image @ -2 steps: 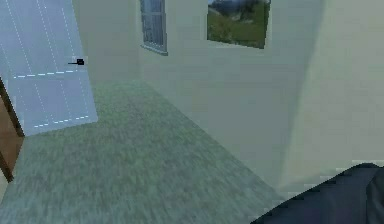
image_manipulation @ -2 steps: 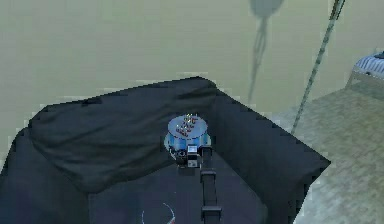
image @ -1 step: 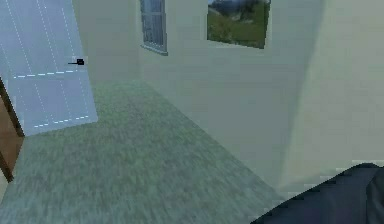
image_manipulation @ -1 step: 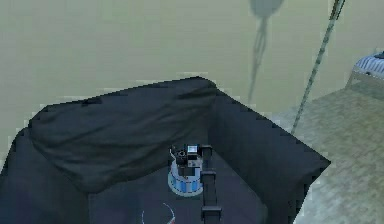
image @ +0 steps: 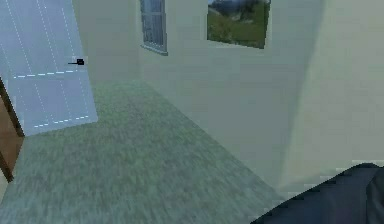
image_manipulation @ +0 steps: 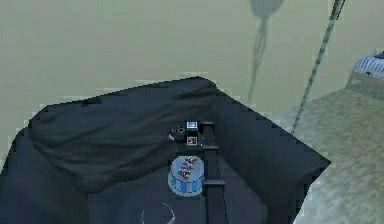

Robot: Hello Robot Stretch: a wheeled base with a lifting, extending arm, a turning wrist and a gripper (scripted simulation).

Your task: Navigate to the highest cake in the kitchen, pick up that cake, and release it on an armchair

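Forward view: from the robot, facing ahead and somewhat down along carpet (image: 150,150) to a white door (image: 45,65) and cream wall (image: 230,90), both well off. Arm side view: from the robot's body, facing sideways and down, close upon a dark armchair (image_manipulation: 90,140). Shared: that armchair, its edge in the forward view's lower right corner.

One each: door (image: 45,70), window (image: 153,25), picture (image: 240,22), armchair (image_manipulation: 100,135), cake (image_manipulation: 185,178).

dark armchair (image_manipulation: 90,140); round blue-rimmed thing (image_manipulation: 185,177) on seat
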